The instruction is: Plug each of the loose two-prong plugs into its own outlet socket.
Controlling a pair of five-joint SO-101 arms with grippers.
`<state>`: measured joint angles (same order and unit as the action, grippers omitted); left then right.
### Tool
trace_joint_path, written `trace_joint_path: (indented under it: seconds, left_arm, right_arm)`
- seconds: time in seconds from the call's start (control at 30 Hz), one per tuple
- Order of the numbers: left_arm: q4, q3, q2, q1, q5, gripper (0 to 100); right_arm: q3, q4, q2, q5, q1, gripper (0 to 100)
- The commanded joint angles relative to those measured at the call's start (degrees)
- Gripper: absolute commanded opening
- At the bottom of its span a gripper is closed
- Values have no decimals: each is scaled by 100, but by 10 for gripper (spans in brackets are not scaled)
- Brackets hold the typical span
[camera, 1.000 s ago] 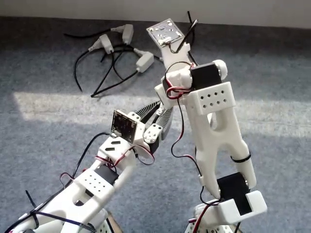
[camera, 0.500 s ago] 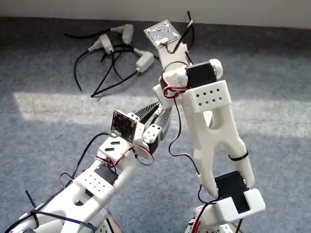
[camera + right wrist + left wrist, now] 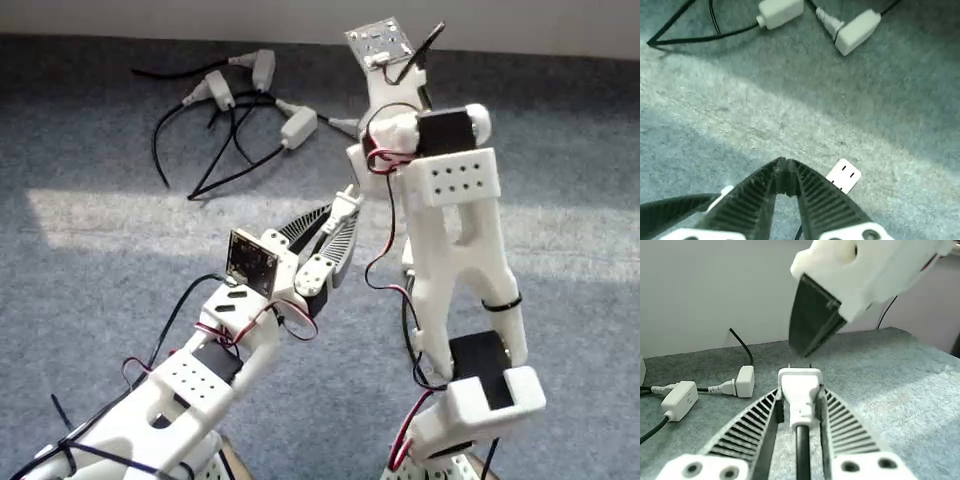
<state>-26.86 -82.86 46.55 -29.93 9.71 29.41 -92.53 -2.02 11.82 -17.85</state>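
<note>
My left gripper (image 3: 800,405) is shut on a white two-prong plug (image 3: 799,388), prongs pointing away, held well above the carpet; in the high view the plug (image 3: 345,206) sticks out of the ribbed fingers at mid-table. The right arm stands tall beside it, and its black and white wrist part (image 3: 825,315) hangs close above the plug. My right gripper (image 3: 785,173) is shut with nothing between its fingers. Beside its tips a white socket block (image 3: 844,176) with two slots lies on the carpet. Several white socket ends (image 3: 298,125) on black cables lie at the far left.
Tangled black cables (image 3: 215,150) spread over the grey carpet at the back left, with two more white ends (image 3: 218,90) among them. Two of the white ends (image 3: 781,11) lie beyond my right gripper. A pale wall (image 3: 150,15) bounds the far edge.
The right arm has swung to the right and back, away from the cable bundle. The plug in my left gripper has come out from behind it. The left arm has hardly moved.
</note>
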Motion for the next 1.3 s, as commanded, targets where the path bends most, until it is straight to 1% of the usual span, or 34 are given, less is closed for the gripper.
trace_joint_path:
  seconds: [0.0, 0.03, 0.13, 0.23, 0.3, 0.33, 0.4, 0.57, 0.63, 0.67, 0.77, 0.87, 0.93, 1.07, 1.27]
  left_arm:
    - [-114, 40, 136, -75, -9, 7]
    - [-105, 40, 136, -75, -9, 7]
    - [-105, 40, 110, -75, -9, 7]
    - [-88, 40, 101, -75, -9, 7]
    - [202, 101, 101, -66, -26, 7]
    - [492, 171, 127, -48, -35, 7]
    - [1319, 497, 110, 84, -35, 7]
    - [4105, 1947, 101, 286, 0, 7]
    - [4967, 2484, 92, 286, 35, 7]
    - [5301, 2721, 92, 259, 167, 7]
    - [6048, 3451, 22, 251, 791, 8]
    - [6602, 4365, -576, 251, 853, 8]
    - [6954, 5077, -1367, 251, 914, 8]
    - [7851, 6800, -3275, 251, 1310, 8]
    - [9275, 9833, -5578, 154, 1925, 7]
  right_arm:
    - [831, -462, 505, -88, -40, 8]
    - [927, -541, 514, -88, 57, 8]
    - [1024, -585, 497, -88, 646, 8]
    - [1024, -558, 497, -79, 1516, 8]
    - [1007, -576, 479, -79, 2185, 9]
    - [945, -585, 462, -88, 2501, 9]
    - [646, -576, 400, -88, 3134, 9]
    - [-277, -558, 145, -88, 4488, 9]
    - [-690, -541, 40, -132, 4892, 9]
    - [-892, -523, -13, -229, 5042, 9]
    - [-1569, -295, -180, -580, 5288, 9]
    - [-2220, 4, -321, -853, 5297, 9]
    - [-2668, 330, -382, -1020, 5209, 9]
    - [-3521, 1077, -418, -1292, 5007, 9]
    - [-4629, 2202, -418, -2426, 4804, 9]
